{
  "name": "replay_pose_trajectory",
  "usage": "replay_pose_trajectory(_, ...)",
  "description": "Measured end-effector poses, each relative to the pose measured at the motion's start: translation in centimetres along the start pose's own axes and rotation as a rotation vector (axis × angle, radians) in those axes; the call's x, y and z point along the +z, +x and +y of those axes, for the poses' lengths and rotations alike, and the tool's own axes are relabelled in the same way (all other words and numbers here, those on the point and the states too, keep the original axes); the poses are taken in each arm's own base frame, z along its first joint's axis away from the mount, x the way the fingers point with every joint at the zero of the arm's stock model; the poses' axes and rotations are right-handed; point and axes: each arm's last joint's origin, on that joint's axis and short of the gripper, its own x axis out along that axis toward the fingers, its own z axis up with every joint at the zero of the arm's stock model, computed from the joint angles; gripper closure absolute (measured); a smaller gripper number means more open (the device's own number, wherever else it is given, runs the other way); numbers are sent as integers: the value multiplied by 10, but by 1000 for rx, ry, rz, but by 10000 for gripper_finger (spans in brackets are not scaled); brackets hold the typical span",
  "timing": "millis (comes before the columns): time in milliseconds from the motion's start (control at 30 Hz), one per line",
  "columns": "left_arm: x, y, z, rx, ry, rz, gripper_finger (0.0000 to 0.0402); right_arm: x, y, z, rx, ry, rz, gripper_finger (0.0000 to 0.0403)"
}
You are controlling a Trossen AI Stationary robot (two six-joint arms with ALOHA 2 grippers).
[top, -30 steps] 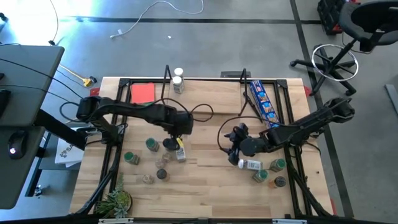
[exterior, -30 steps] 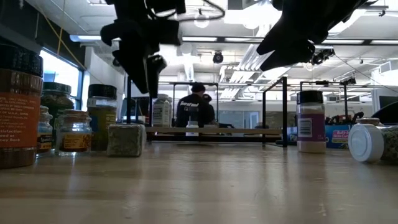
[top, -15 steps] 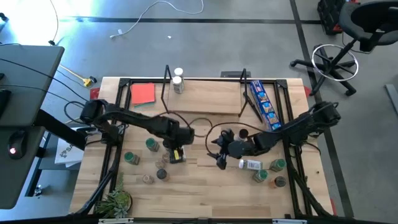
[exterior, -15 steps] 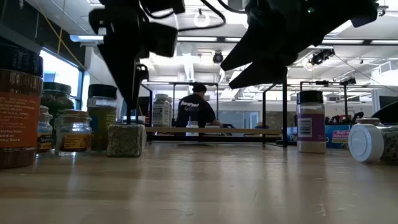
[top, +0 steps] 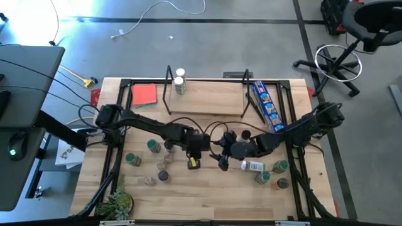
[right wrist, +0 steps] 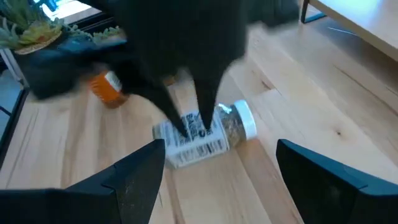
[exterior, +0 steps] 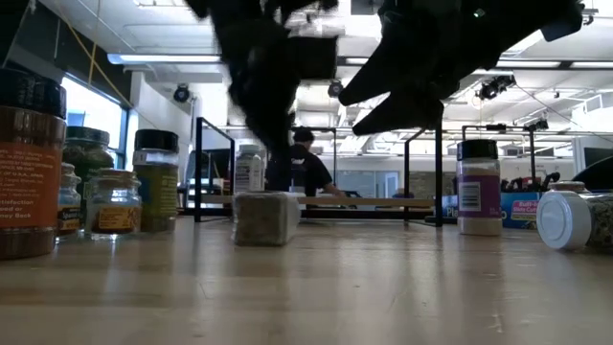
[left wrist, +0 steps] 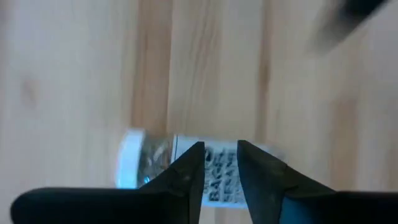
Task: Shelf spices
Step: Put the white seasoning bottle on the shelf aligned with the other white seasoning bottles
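at the far left of the counter (top: 207,188) a group of upright spice jars (top: 152,162) stands near the front edge. the left gripper (top: 193,154) reaches down at mid-counter over a white-lidded jar (right wrist: 205,134) lying on its side; its fingers (left wrist: 186,176) stand narrowly apart just over the jar's label, and whether they grip it cannot be told. just beside it the right gripper (top: 222,157) hovers with fingers (right wrist: 140,171) spread wide, holding nothing. further right another white-lidded jar (top: 253,166) lies on its side near a few upright ones. the shelf (top: 207,100) stands at the back with two jars (top: 180,81) at its left end.
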Motion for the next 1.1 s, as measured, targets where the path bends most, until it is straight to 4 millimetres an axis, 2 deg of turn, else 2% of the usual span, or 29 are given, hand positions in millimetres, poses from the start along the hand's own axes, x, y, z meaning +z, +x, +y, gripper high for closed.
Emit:
replay_pose_trajectory(67, 5, -15, -4, 17, 0, -29, 319, 0, 1, -1, -6, 34, 1, 100)
replay_pose_trajectory(133, 2, -17, -5, 26, -41, 1, 322, -2, 4, -3, -3, 73, 21, 100)
replay_pose_trajectory(233, -12, -6, 1, 45, -145, 110, 327, -7, 16, -8, 34, 140, 82, 100)
replay_pose_trajectory(400, -34, 14, 19, 86, -283, 162, 345, -20, 46, -21, 31, 260, 193, 100)
replay_pose_trajectory(567, -42, 29, 33, 50, -342, 103, 371, -21, 77, -24, 69, 288, 268, 100)
replay_pose_trajectory(700, -45, 36, 36, 20, -320, 53, 391, -18, 95, -22, 117, 264, 304, 100)
replay_pose_trajectory(933, -42, 36, 33, 41, -247, 2, 400, -19, 99, -20, 124, 203, 323, 100)
replay_pose_trajectory(1100, -41, 26, 16, 82, -121, -50, 401, -18, 93, -12, 149, 85, 308, 100)
